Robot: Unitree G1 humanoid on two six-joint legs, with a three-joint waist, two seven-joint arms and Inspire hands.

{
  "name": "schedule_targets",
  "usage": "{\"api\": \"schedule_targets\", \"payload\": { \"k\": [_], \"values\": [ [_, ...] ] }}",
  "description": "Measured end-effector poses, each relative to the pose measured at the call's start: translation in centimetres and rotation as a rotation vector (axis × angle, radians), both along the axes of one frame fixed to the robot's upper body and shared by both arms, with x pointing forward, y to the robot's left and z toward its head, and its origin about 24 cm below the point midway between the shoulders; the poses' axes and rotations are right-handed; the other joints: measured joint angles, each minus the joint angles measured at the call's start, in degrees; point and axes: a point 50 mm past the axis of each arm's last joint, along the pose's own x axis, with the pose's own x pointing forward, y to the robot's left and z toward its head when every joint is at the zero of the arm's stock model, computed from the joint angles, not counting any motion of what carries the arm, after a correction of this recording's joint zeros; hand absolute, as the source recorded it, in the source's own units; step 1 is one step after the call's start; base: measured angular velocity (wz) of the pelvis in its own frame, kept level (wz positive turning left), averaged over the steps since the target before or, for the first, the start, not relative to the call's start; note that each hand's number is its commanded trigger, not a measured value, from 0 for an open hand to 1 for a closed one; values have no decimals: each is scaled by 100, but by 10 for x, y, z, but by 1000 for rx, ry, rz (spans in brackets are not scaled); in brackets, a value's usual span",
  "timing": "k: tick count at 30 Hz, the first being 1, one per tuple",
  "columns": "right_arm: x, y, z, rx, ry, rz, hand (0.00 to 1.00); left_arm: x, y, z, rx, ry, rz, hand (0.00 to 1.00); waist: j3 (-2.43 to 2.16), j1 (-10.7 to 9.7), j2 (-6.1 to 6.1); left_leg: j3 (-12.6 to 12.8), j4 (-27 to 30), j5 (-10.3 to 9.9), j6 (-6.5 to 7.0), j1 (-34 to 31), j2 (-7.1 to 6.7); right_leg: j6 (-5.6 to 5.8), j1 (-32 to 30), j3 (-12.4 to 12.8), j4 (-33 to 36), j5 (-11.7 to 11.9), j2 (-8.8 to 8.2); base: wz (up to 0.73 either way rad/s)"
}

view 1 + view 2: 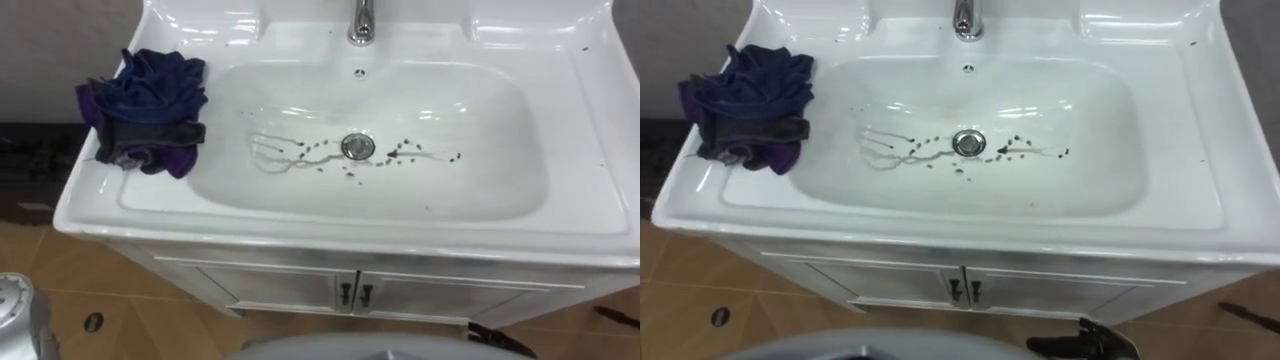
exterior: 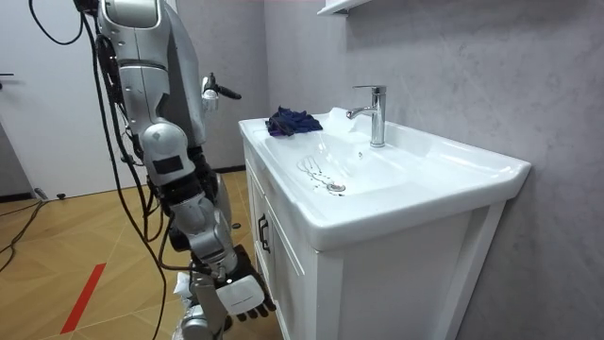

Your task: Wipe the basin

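Robot stands facing the cabinet (image 2: 283, 255), front and centre of the basin (image 1: 330, 232).

Right hand (image 2: 236, 293): hangs low at the end of a straight-down arm, below the level of the basin rim, close beside the cabinet front. Fingers (image 2: 260, 304) loose and slightly spread, pointing down toward the cabinet. Nothing in the hand. Contact with the cabinet: cannot tell. In the eye views its dark fingertips show at the bottom edge, under the right-hand cabinet door.

Left hand (image 2: 215, 90): only a small white-and-dark part shows past the torso at chest height, far above the right hand. It is open.

Cloth (image 1: 150, 105): dark blue and purple, bunched in a heap on the basin's flat rim at the rear left corner. It lies well above the right hand and off to its left, well apart from it, touched by neither hand.

Basin bowl: white, with dark specks (image 1: 400, 153) and thin streaks scattered either side of the drain (image 1: 357, 146), up and forward of the right hand. Tap (image 1: 362, 22) at the rear rim, centred behind the drain.

Cabinet doors shut, two small dark handles (image 1: 355, 295) side by side at the middle, to the left of the right hand's fingertips. Wood floor (image 1: 150, 320) below.
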Motion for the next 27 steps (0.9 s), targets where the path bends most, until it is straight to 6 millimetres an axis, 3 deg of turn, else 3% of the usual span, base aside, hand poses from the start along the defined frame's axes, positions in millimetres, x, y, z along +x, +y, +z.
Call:
{"api": "schedule_targets", "payload": {
  "k": [6,12,21,27],
  "values": [
    [3,0,1,10,-16,5,0,14,-11,30,159,-48,-77,0,35,-219,-41,32,3,0,1,-24,-2,6,-34,40,3,-4,2,-3],
    [6,2,1,31,-46,2,0,35,-31,39,220,-50,-234,0,52,-387,-72,28,18,1,2,4,-4,9,-34,83,-8,-6,4,-2],
    [6,-1,1,25,-54,-50,0,59,-68,36,282,14,-476,0,60,-781,-138,98,10,1,2,29,-5,9,-25,199,-13,-6,11,-3],
    [7,0,1,38,-53,-50,0,72,-93,27,293,79,-643,0,63,-889,-186,164,3,1,2,75,-1,11,-16,223,1,-5,10,-5]
  ]
}}
